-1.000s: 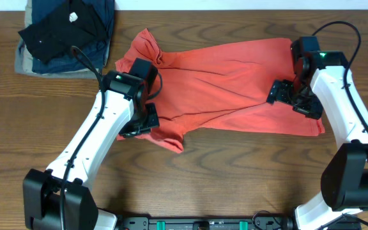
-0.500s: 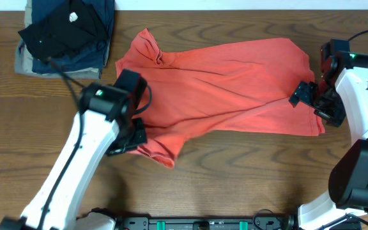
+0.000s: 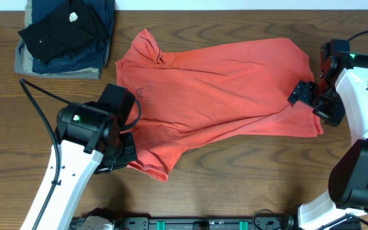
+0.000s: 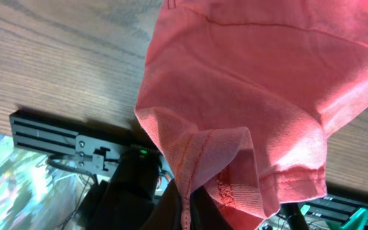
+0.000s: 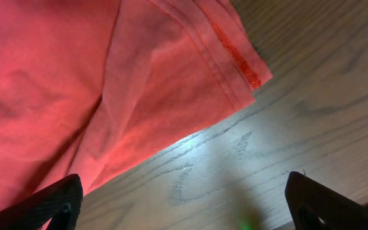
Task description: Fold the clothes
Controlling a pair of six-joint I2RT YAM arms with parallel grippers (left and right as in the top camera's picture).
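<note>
1 orange-red T-shirt; of 2 grippers, the left gripper pinches its hem, and the right gripper stands apart, empty.

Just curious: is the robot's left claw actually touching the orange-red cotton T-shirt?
Touching. The left wrist view shows the left gripper shut on a hemmed edge of the orange-red cotton T-shirt.

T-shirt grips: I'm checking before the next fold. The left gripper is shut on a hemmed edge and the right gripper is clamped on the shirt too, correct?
Only the right gripper is wrong: it is open, holding nothing. The right wrist view shows its fingers spread wide above the T-shirt's corner and table. The left gripper is shut on a hemmed edge.
</note>
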